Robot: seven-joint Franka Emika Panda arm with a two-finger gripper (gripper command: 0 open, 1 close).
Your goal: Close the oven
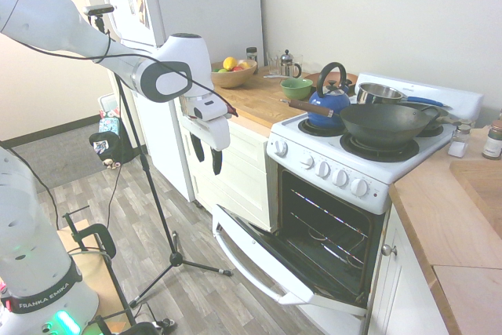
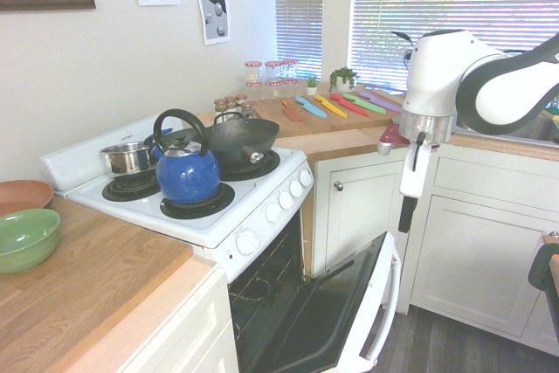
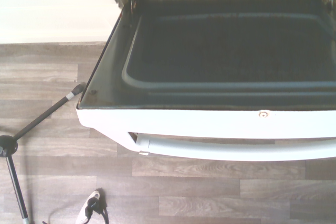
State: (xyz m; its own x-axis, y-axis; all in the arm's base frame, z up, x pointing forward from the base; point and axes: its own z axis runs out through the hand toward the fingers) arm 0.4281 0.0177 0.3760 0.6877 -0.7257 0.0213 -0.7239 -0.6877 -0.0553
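Countertop (image 2: 96, 290) corner's closest to the cam, and past it the oven door (image 2: 336, 303) hangs partway down off the range's front edge, so with my gripper (image 1: 206, 161) empty, fingers apart above it, coming down too steeply could shove it further open.

Green bowl (image 2: 28, 240) running off the second exterior view's left edge, oven door (image 3: 220, 77) extending past the wrist view's edge, jar labels (image 1: 493, 140) blurring beyond reading

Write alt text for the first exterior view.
White oven with its door hanging partly open; a robot gripper, fingers apart, hovers above. A blue kettle and dark wok sit on the stovetop.
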